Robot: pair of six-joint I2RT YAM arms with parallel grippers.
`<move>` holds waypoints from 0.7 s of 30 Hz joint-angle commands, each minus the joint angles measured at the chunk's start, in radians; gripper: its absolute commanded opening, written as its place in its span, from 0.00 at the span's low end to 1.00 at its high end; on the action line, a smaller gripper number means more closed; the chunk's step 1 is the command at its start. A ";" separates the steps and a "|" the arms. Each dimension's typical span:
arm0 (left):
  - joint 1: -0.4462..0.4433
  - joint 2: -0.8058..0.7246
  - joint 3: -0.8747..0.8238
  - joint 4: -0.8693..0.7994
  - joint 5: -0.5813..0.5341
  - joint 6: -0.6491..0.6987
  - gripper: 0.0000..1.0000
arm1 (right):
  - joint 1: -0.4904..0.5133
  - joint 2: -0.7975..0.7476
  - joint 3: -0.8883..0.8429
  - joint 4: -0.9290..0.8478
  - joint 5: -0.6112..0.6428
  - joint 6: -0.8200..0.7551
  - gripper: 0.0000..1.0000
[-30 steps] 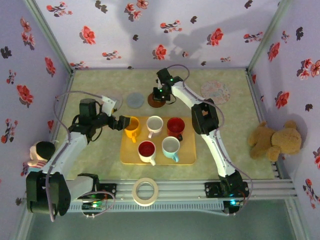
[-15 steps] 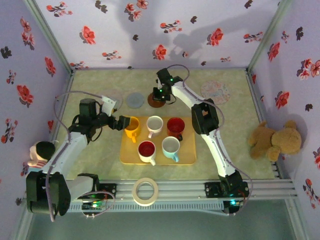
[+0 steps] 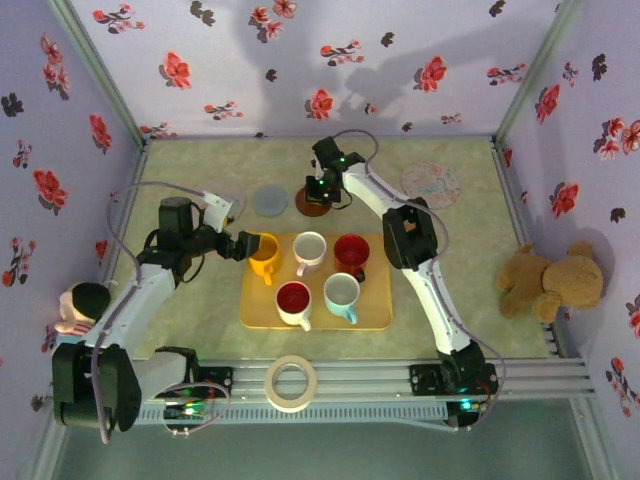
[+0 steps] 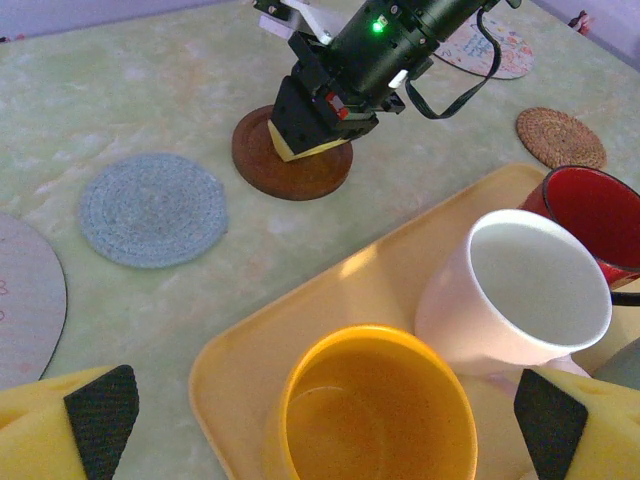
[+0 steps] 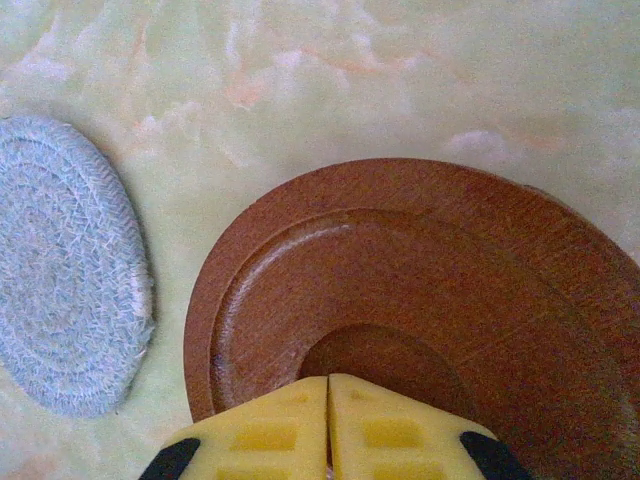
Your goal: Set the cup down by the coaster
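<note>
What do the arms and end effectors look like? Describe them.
White shells, black joints, grey cables and green indicator lights on the left arm and right arm; yellow fingers with black pads on the left end effector and right end effector.

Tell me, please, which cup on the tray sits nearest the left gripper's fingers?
The yellow cup, at the tray's far left corner: it stands nearest the open left gripper.

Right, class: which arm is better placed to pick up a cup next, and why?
Left. The left gripper stands open near the yellow cup on the tray; the right gripper is shut over the brown coaster, away from the tray.
</note>
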 commanded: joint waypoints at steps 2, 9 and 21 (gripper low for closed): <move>-0.008 -0.011 0.014 0.026 0.004 0.012 1.00 | 0.010 -0.026 -0.010 -0.095 0.023 -0.019 0.14; -0.009 -0.021 0.027 0.027 0.003 0.010 1.00 | 0.006 -0.052 0.002 -0.098 0.029 -0.023 0.21; -0.033 -0.059 0.114 -0.009 0.004 0.016 1.00 | -0.015 -0.219 0.002 -0.144 0.113 -0.074 0.30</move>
